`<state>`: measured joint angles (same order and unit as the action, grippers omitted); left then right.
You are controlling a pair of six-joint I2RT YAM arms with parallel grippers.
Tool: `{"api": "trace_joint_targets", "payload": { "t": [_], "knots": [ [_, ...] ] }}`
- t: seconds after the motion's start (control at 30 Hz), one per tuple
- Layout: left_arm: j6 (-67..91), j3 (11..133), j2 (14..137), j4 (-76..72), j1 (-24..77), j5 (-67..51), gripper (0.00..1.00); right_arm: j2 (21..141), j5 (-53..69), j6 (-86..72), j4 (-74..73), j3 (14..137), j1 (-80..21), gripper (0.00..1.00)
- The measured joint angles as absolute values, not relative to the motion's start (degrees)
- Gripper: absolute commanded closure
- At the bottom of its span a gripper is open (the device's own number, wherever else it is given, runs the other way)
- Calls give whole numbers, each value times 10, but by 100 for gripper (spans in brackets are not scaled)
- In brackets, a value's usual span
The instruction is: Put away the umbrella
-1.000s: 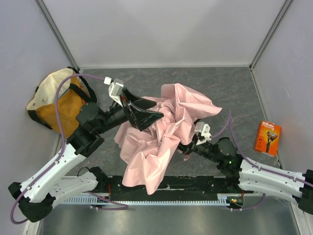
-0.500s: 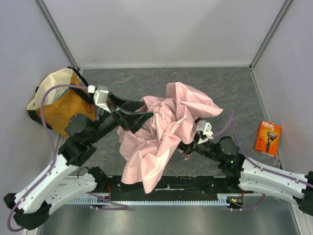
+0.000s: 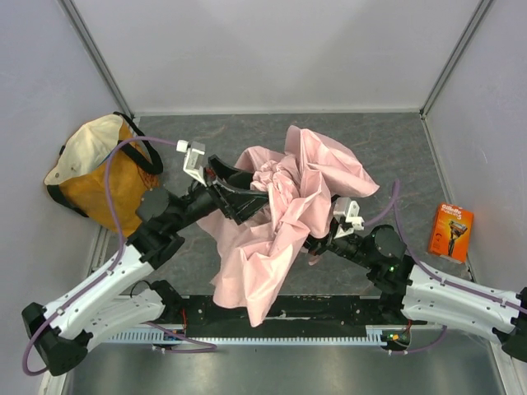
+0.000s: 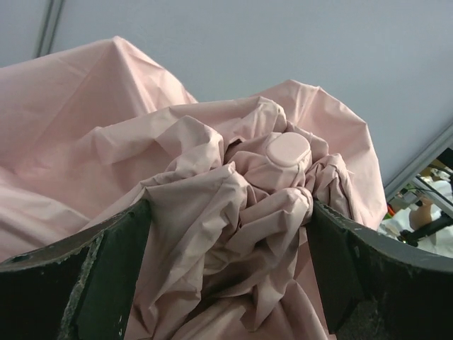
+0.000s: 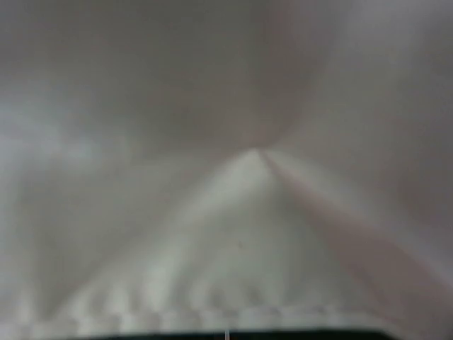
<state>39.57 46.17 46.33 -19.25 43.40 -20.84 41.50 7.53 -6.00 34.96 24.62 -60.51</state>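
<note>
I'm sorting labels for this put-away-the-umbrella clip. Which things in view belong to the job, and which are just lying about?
Job: pale pink fabric folding umbrella, canopy bunched between the arms; left gripper, open astride its crumpled top; right gripper, shut, buried in the fabric.
Lying about: orange-and-cream tote bag by the left wall, untouched; orange cardboard razor box at the right.

Left gripper jaws spread wide; right gripper jaws closed.
</note>
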Motion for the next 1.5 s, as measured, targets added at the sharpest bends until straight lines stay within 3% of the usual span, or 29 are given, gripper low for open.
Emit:
{"api": "trace_joint_targets", "payload": {
  "t": [0.23,0.4,0.53,0.57,0.77,0.87,0.9,1.13,1.23,1.43,1.5],
  "knots": [
    [418,461,511,-299,431,-270,6,427,82,-60,354,249,-602,100],
    [427,473,525,-327,431,-310,44,441,103,-60,366,258,-602,100],
    [429,491,545,-327,431,-330,91,442,101,-60,362,261,-602,100],
    [424,493,546,-326,430,-332,98,442,99,-61,359,262,-602,100],
    [411,496,542,-322,427,-335,95,430,75,-61,353,265,-602,100],
    [406,497,533,-304,427,-335,40,426,62,-53,357,259,-606,100],
    [405,497,526,-289,427,-334,12,423,58,-46,364,252,-607,100],
    [372,510,406,-67,432,-280,9,390,14,11,407,170,-604,100],
    [352,543,328,48,433,-176,13,368,17,16,395,154,-599,100],
    [343,551,215,113,433,-48,8,291,34,12,369,154,-598,100],
    [345,527,209,110,433,-43,17,271,42,10,359,156,-598,100]
  ]
}}
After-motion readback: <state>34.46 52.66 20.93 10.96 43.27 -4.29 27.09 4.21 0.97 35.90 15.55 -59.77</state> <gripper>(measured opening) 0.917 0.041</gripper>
